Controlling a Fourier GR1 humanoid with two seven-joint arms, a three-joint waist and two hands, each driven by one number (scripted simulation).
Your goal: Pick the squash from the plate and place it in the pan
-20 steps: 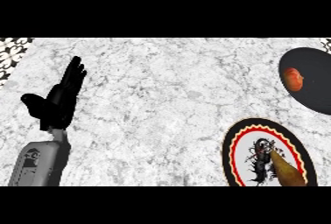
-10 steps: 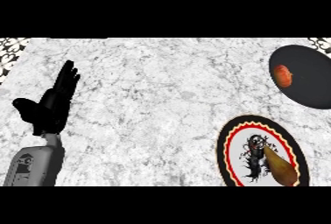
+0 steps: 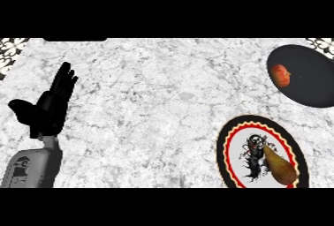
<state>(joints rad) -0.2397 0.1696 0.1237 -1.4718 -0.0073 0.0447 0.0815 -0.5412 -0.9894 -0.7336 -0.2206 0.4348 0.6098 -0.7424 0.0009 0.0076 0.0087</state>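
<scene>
Left hand (image 3: 47,108) at the view's left, resting above the marble counter (image 3: 157,114), fingers straight and together pointing up, thumb spread out to the side, holding nothing. Grey forearm (image 3: 32,167) below it, cut off at the lower edge. Right hand nowhere in view.

Plate (image 3: 229,145) at lower right, dark rim with a red ring and a black figure on white; lower part cut off by the view's edge. Squash (image 3: 279,167) lying on the plate's right half, tan, narrow end up-left, wide end toward the lower edge, covering part of the figure.

Pan (image 3: 313,84) at upper right, dark, well apart from the plate, right side cut off; handle not visible. Small red-orange thing (image 3: 282,75) inside near its left wall, too blurred to name.
</scene>
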